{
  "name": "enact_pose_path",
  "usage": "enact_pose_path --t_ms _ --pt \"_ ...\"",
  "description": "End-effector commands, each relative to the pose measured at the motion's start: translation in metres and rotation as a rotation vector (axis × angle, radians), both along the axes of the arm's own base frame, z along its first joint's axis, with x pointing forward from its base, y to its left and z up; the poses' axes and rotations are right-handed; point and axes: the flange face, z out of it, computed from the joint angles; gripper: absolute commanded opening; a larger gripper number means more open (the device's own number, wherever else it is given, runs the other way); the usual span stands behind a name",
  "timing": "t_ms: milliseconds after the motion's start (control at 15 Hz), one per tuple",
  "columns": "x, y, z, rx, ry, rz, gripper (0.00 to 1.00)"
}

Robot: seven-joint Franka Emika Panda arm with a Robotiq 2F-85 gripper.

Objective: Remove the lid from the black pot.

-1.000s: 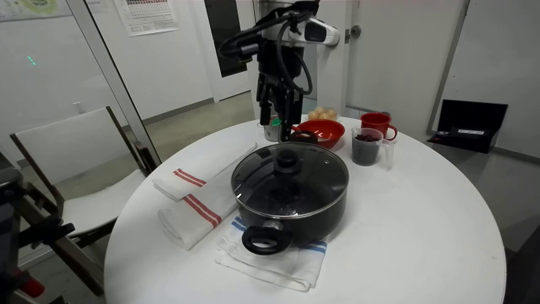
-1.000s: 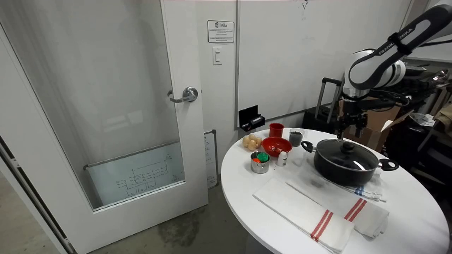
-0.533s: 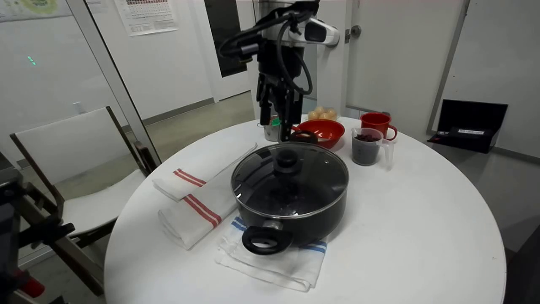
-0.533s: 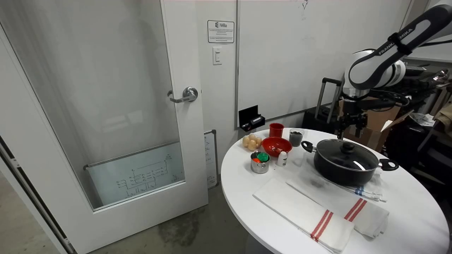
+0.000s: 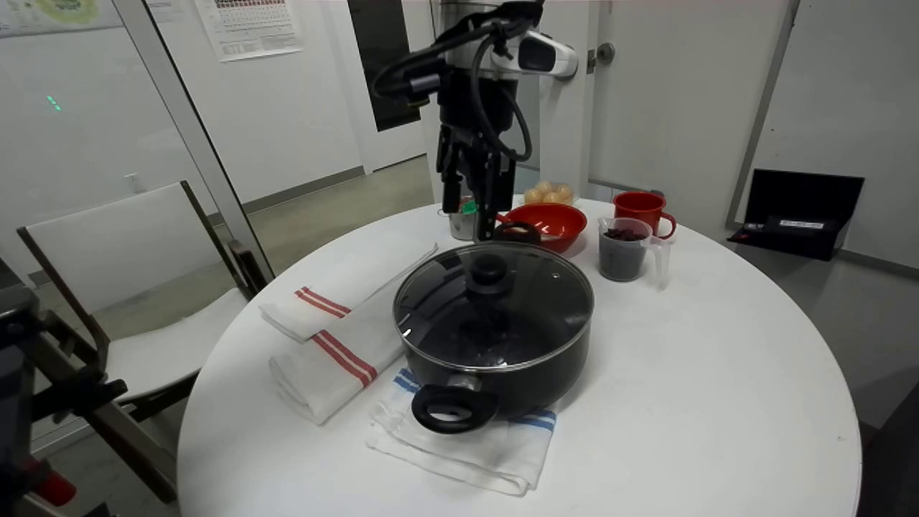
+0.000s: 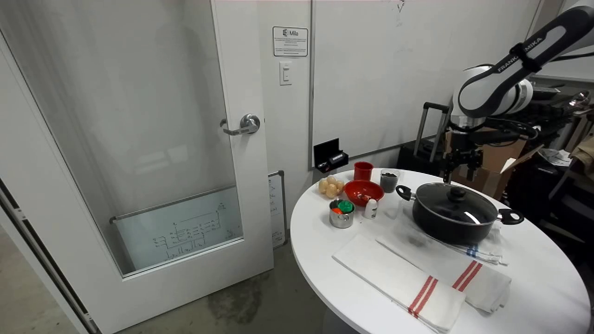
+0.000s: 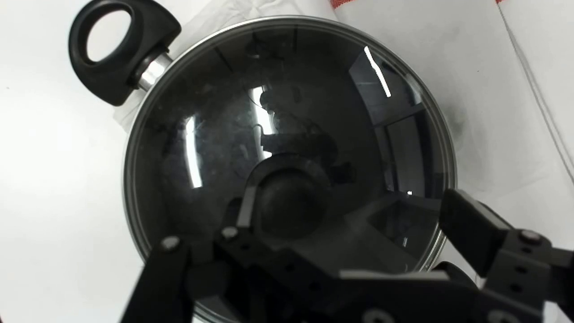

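Observation:
The black pot (image 5: 524, 391) stands upright on a folded cloth on the round white table, and it shows in both exterior views (image 6: 445, 227). The see-through lid (image 5: 535, 316) with its metal rim sits flat on the pot. Its dark knob (image 5: 488, 273) points up at the centre. My gripper (image 5: 470, 213) hangs with its fingers down above the lid, empty and apart from it. In the wrist view the gripper (image 7: 350, 213) has its fingers wide apart; the knob (image 7: 291, 202) shows near the left finger. The lid (image 7: 314, 107) fills the middle of that view.
Folded red-striped towels (image 5: 323, 377) lie beside the pot. A blue-striped cloth (image 5: 459, 459) is under it. A red bowl (image 5: 556, 219), a measuring cup (image 5: 619, 258), a red mug (image 5: 635, 206), a metal cup (image 6: 341, 220) and a small white bottle (image 6: 371, 209) stand nearby.

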Motion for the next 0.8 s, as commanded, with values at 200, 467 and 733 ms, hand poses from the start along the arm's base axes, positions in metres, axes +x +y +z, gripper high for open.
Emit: enact_pose_path --t_ms 200,467,733 --pt "0.0005 -0.0003 0.0000 0.000 0.001 0.000 1.00" --pt "0.0005 -0.0003 0.0000 0.000 0.001 0.000 1.00" --pt "0.0014 -0.0032 -0.0036 0.005 0.004 -0.005 1.00"
